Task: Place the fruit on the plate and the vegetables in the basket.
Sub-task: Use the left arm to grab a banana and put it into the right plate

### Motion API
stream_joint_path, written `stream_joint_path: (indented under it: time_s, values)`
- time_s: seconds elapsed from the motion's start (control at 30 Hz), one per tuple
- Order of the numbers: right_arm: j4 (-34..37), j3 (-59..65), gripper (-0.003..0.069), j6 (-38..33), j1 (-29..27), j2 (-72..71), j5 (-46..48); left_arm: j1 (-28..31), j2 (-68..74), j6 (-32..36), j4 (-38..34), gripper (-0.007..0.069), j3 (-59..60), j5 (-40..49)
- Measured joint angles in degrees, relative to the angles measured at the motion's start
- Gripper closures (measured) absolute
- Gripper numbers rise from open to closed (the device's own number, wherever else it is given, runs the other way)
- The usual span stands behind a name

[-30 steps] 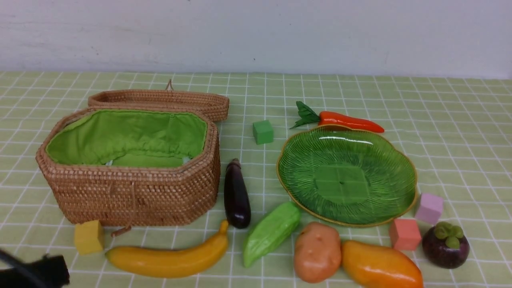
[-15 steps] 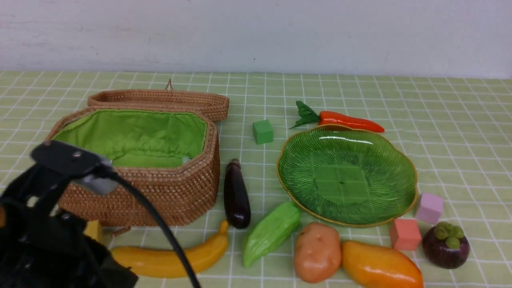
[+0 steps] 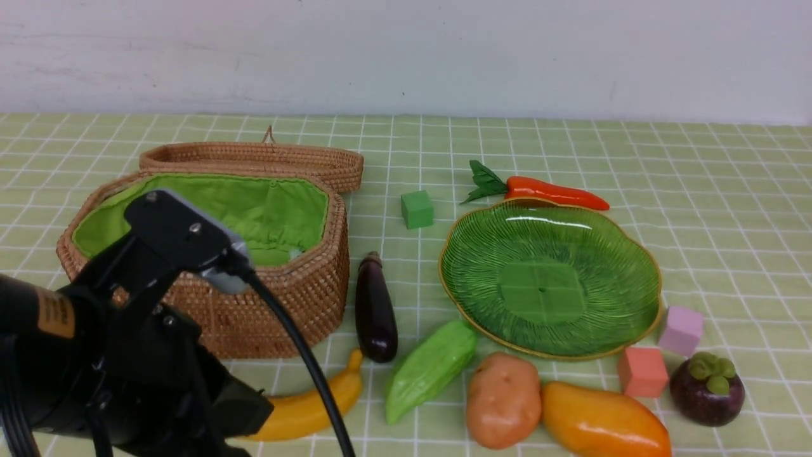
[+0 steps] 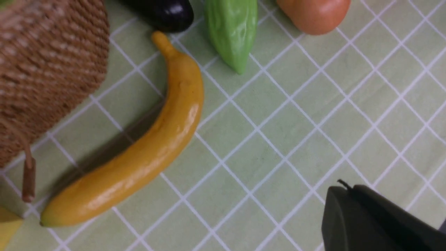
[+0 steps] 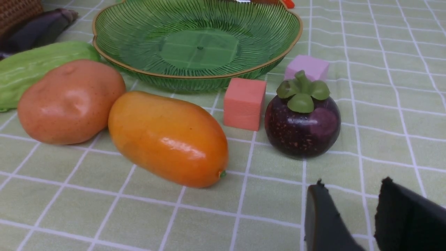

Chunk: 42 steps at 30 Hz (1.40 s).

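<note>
**Front view, near left.** The left arm (image 3: 120,355) is reaching in low over the counter (image 3: 729,190). Its black body and cable (image 3: 304,368) are covering the near-left wall of the basket (image 3: 298,298) and the blunt end of the banana (image 3: 311,406). The mango (image 3: 602,422) is being cut off by the lower edge.

**Left wrist view.** The left tool (image 4: 348,205) is showing only as one dark mass, cropped at the corner. Its jaws are pressed together on nothing, and it is hovering above bare counter, apart from the banana. A yellow cube (image 4: 5,226) is showing only as a sliver at the banana's blunt end.

**Right wrist view.** The right tool (image 5: 352,183) is hanging low on the near side of the mangosteen (image 5: 302,125). Its two dark fingers are spread, with an empty gap between them, and are touching nothing.

**Layout.**
- The banana is lying on the counter, near side of the basket, whose lid (image 3: 254,158) is lying open behind it.
- The eggplant (image 3: 375,311) is lying just right of the basket.
- The gourd (image 3: 431,368) is lying between the eggplant and the potato (image 3: 503,400).
- The mango is lying just beside the potato, on its right.
- The mangosteen is sitting at near right, next to a salmon cube (image 3: 642,371).
- The plate (image 3: 549,279) is sitting right of centre.
- The carrot (image 3: 552,192) is lying just beyond the plate's far rim.
</note>
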Motion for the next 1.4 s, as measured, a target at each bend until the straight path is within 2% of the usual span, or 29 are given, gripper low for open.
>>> stream_joint_path:
  time_s: [0.1,0.2,0.37,0.47,0.6,0.73,0.83,0.93,1.13,1.2,1.4]
  values:
    - [-0.67,0.0,0.0419,-0.72,0.0,0.0,-0.55,0.0,0.0,0.18,0.0,0.0638,0.0,-0.38]
    - [-0.61,0.74,0.0419,-0.97,0.0,0.0,-6.74,0.0,0.0,0.39,0.11,0.0638,0.0,-0.85]
    - [9.48,0.76,0.0419,5.94,0.0,0.0,-22.05,0.0,0.0,1.87,1.14,0.0638,0.0,-1.42]
    - [13.48,0.76,0.0421,10.24,0.0,0.0,-25.16,0.0,0.0,3.15,1.21,0.0638,0.0,-1.42]
    - [13.57,-1.23,0.0484,13.63,0.0,0.0,-20.72,0.0,0.04,4.65,1.21,0.0638,0.0,-1.42]
    - [11.31,-11.13,0.0619,12.67,0.0,3.1,-5.15,0.0,0.04,6.61,1.25,0.0638,0.0,-1.93]
    - [11.12,-15.53,0.0657,8.76,0.0,5.85,1.85,0.0,0.04,7.6,1.25,0.0638,0.0,-1.93]
    - [12.05,-23.94,0.0669,-2.96,0.0,10.47,15.33,0.0,0.28,8.74,1.41,0.0638,0.0,-1.83]
    - [21.0,-33.45,0.0669,-24.19,0.0,13.58,29.95,0.0,4.63,9.72,1.7,0.0638,0.0,-1.88]
    - [24.16,-35.22,0.0668,-29.08,0.0,13.76,33.2,0.0,7.49,11.07,2.18,0.0638,0.0,-2.0]
    - [26.44,-36.77,0.0666,-33.19,0.0,13.76,36.78,0.0,14.27,15.07,3.61,0.0613,0.0,-2.27]
